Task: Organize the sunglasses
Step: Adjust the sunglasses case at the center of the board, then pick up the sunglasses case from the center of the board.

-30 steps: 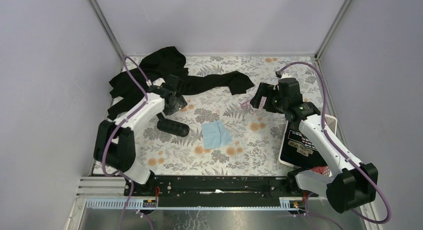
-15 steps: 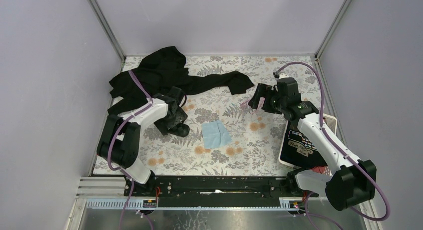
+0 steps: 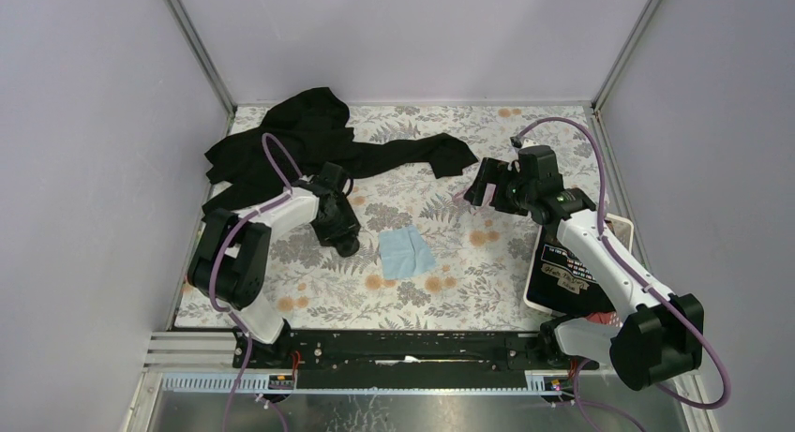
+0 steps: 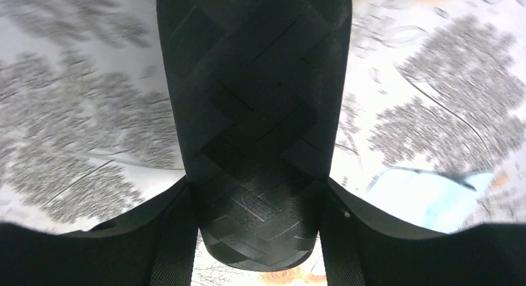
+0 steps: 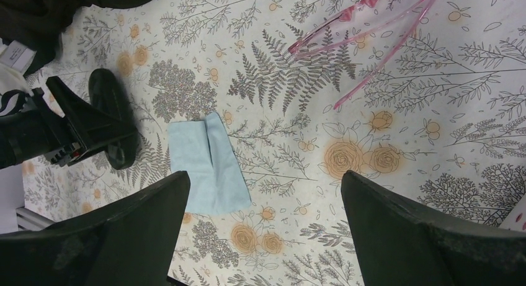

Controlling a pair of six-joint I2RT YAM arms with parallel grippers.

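Left pincer [image 4: 255, 193] is clamping the black case [image 4: 254, 81]; right pincer [image 5: 265, 180] is hanging wide open, empty, the sunglasses [image 5: 372, 24] lying on the counter [image 5: 434, 112] beyond its fingertips, long axis slanting across the gap, right arm nearer.

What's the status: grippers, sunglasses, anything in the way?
Left gripper shut on case. Right gripper open, empty, above the table. Sunglasses lie folded on the table, untouched. Cloth lies clear of them.
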